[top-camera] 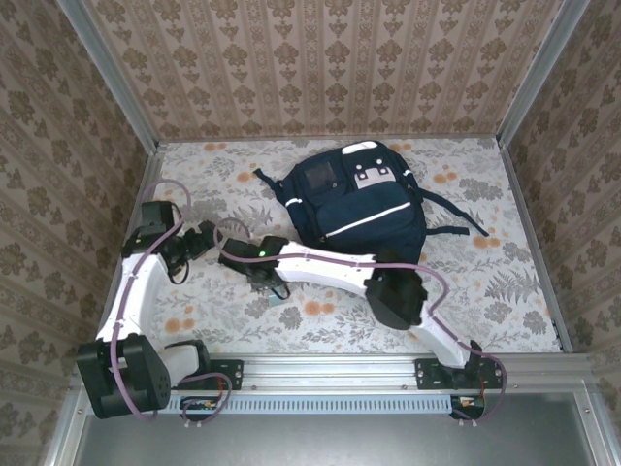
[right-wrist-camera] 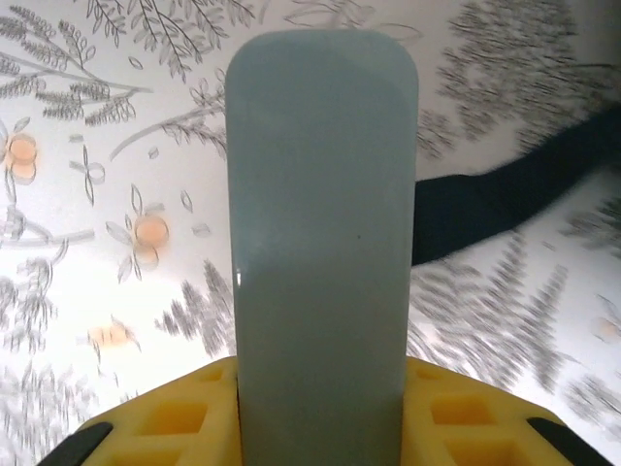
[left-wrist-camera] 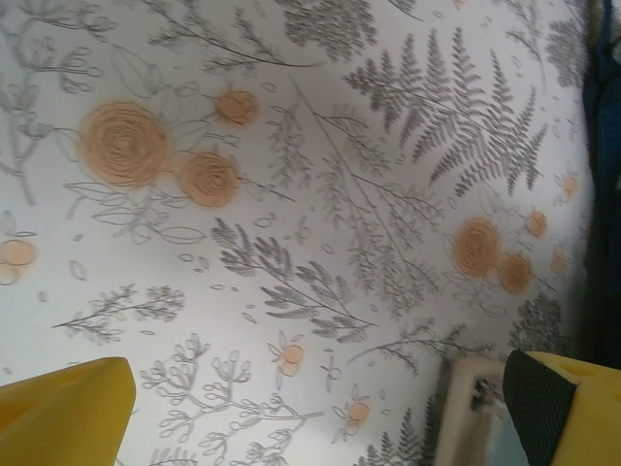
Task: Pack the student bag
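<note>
The student bag (top-camera: 359,199), a large navy backpack with white stripes and patches, lies at the back middle of the table. My right arm reaches left across the table in front of it. My right gripper (top-camera: 264,277) is shut on a pale grey-blue flat case (right-wrist-camera: 320,223), which stands up between the yellow fingers (right-wrist-camera: 155,417). A dark strap (right-wrist-camera: 505,199) of the bag crosses behind the case. My left gripper (top-camera: 202,238) hovers left of the bag, open, with nothing between its yellow fingers (left-wrist-camera: 68,403). The bag's navy edge (left-wrist-camera: 606,146) shows at the right of the left wrist view.
The floral tablecloth (top-camera: 485,282) covers the table, and patterned walls (top-camera: 330,68) close it in on three sides. A beige-edged object (left-wrist-camera: 466,408) sits by my left gripper's right finger. The bag's straps (top-camera: 456,218) trail to the right.
</note>
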Motion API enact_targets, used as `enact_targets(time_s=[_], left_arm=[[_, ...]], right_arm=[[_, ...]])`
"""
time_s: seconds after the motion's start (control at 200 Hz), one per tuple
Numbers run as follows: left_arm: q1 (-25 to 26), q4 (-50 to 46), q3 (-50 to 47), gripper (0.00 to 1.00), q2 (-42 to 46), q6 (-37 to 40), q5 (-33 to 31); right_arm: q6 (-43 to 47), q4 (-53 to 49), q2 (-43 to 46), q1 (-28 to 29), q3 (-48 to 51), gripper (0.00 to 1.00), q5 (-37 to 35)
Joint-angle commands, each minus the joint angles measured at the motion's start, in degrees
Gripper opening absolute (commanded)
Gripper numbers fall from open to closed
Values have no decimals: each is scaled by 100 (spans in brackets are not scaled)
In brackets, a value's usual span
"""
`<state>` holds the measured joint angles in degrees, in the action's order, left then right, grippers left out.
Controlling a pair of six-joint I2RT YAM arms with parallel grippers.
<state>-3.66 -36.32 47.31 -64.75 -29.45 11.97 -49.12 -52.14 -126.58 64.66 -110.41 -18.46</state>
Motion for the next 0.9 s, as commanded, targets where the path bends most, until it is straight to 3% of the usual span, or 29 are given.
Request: enact_targets(time_s=[0.0,0.16,0.31,0.475,0.665,0.895], left_arm=[[379,306,-77,100,214,280,253],[1178,508,-114,100,425,282,-2],[2408,647,86,100,495,157,-559],[3844,705,480,100,199,359,-1233],[5182,523,1568,100,-767,1056,-1914],[6066,-158,3501,96,-2597,2098,-1990]], right_arm=[[277,672,1591,29,904,22,-40],[353,990,3246,-10,2310,22,-55],[244,1028,4625,-268,3458,23,-228],[72,996,5993,-925,4398,22,-112],[108,928,7178,-2071,5130,23,427],[253,769,7471,-3422,5256,22,1273]])
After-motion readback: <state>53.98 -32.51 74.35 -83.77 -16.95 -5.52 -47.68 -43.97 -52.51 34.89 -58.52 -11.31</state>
